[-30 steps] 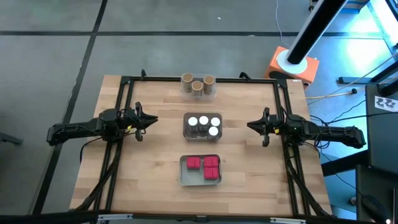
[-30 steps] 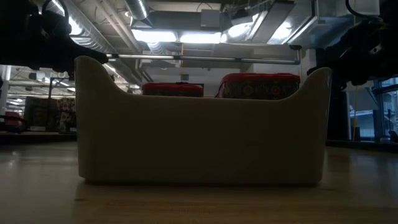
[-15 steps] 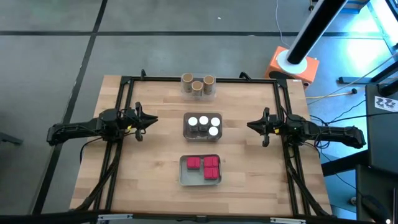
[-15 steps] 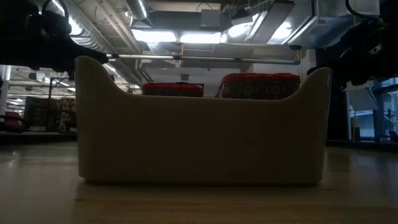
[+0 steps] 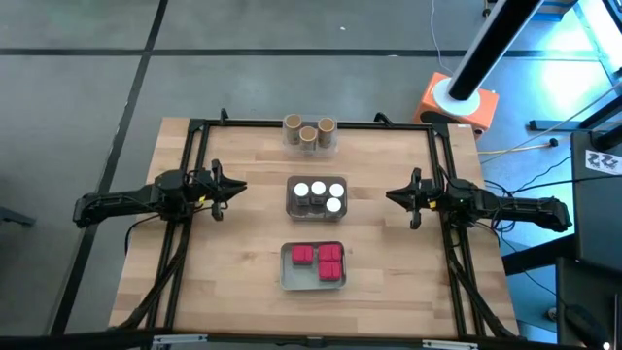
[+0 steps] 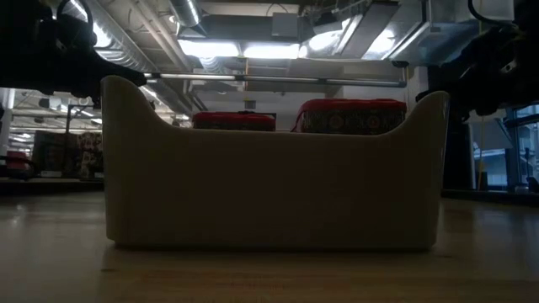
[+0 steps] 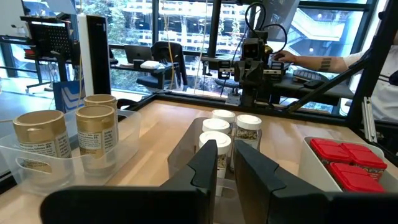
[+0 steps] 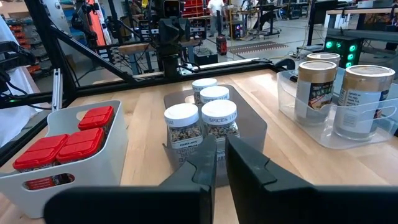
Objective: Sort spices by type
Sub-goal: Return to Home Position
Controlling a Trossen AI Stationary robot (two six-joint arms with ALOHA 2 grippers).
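Observation:
Three tan-topped brown cylinders (image 5: pixel 309 133) stand in a clear tray at the table's far edge. Several dark jars with white lids (image 5: pixel 319 194) stand in a grey tray at the centre. Three red boxy containers (image 5: pixel 323 261) lie in a white tray nearer the near edge. My left gripper (image 5: pixel 240 188) hovers left of the jar tray, shut and holding nothing; in its wrist view (image 7: pixel 225 154) it points at the jars (image 7: pixel 231 134). My right gripper (image 5: pixel 391 197) hovers right of that tray, also shut and holding nothing (image 8: pixel 221 148), pointing at the jars (image 8: pixel 200 124).
A black metal frame (image 5: pixel 194 146) runs along the table's left, right and far sides. Bare wood lies between each gripper and the trays. In the low view the white tray's wall (image 6: pixel 269 181) fills the front. A person's arm (image 7: pixel 323 62) shows beyond the table.

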